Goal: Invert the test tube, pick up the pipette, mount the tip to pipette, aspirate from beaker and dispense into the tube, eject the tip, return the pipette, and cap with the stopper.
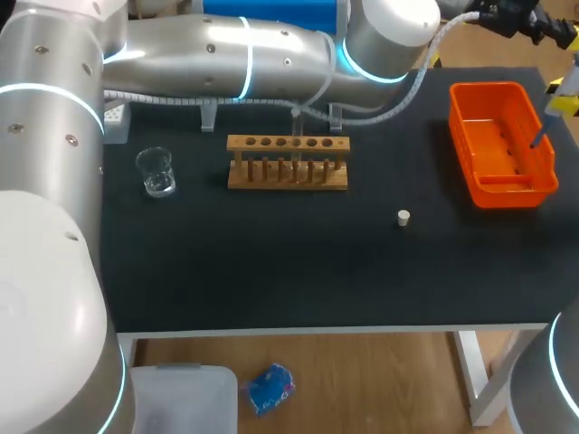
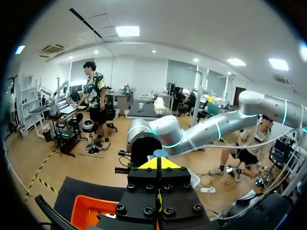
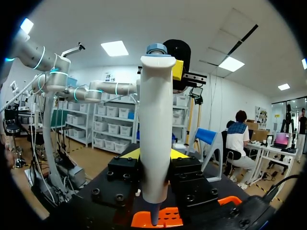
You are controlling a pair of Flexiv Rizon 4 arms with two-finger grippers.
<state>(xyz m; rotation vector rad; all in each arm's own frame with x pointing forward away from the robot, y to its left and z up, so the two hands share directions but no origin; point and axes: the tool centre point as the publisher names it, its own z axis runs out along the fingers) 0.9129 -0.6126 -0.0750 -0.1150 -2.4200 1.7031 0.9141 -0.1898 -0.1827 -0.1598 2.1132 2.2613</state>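
My right gripper (image 3: 153,154) is shut on the white pipette (image 3: 156,120), which stands upright between its fingers. The pipette's narrow end (image 1: 540,136) hangs over the orange bin (image 1: 470,172) at the table's right. I cannot tell whether a tip is on it. My left arm stretches across the back of the table. Its gripper (image 2: 160,163) is shut on nothing, high above the orange bin (image 2: 86,211). The wooden rack (image 1: 288,165) holds a clear test tube (image 1: 296,136). The beaker (image 1: 156,172) stands left of the rack. A small white stopper (image 1: 403,217) lies on the black mat.
A white tip box (image 1: 114,114) sits at the back left, partly behind my left arm. The grey legs of a blue-topped stand are behind the rack. Bare black mat lies in front of the rack up to the front edge.
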